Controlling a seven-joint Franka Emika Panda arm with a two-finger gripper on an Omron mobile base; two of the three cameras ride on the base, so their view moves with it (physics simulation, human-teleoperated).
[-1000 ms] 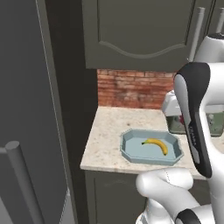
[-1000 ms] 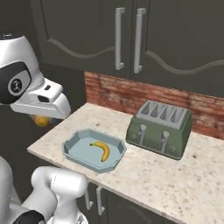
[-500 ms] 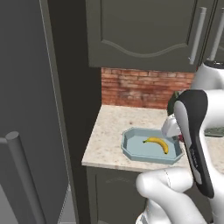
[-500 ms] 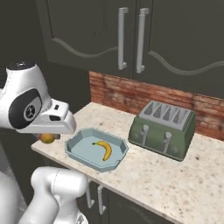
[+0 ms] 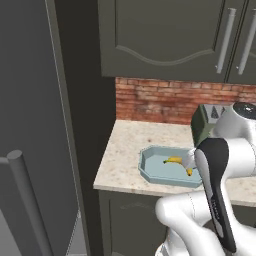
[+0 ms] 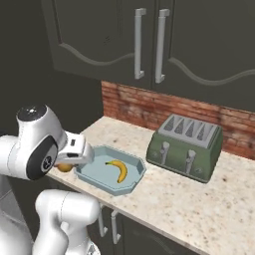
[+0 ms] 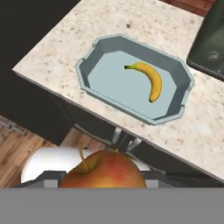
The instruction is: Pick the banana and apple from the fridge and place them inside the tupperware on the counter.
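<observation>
- One fruit is already home: the banana lies flat inside the tupperware, toward its back right part, curved with its darker tips clear of the walls.
- The tupperware sits on the counter near the front edge, close to the left end; a grey-green toaster stands just beside it to the right, not touching.
- The apple is pinched in the gripper, stem up. In the hand view it fills the space between the fingers, whose tips are hidden behind it, so I judge a firm pinch and cannot see the contact itself.
- In the right base view the gripper and apple hang off the counter's front edge, just left of the tupperware's near left corner (not yet over the tub).
- Step in hand, as I judge it: carry the apple over the rim and release it on the bare floor of the tub.
- Risks from here:
  - Releasing too soon would drop the apple past the front edge onto the wooden floor below.
  - Coming in too low could strike the rim and push the light tub along the counter, perhaps into the toaster.
  - A round apple let go from height may roll, knock the banana, or bounce over the shallow wall.
  - Setting it on the banana would leave it unsteady.
</observation>
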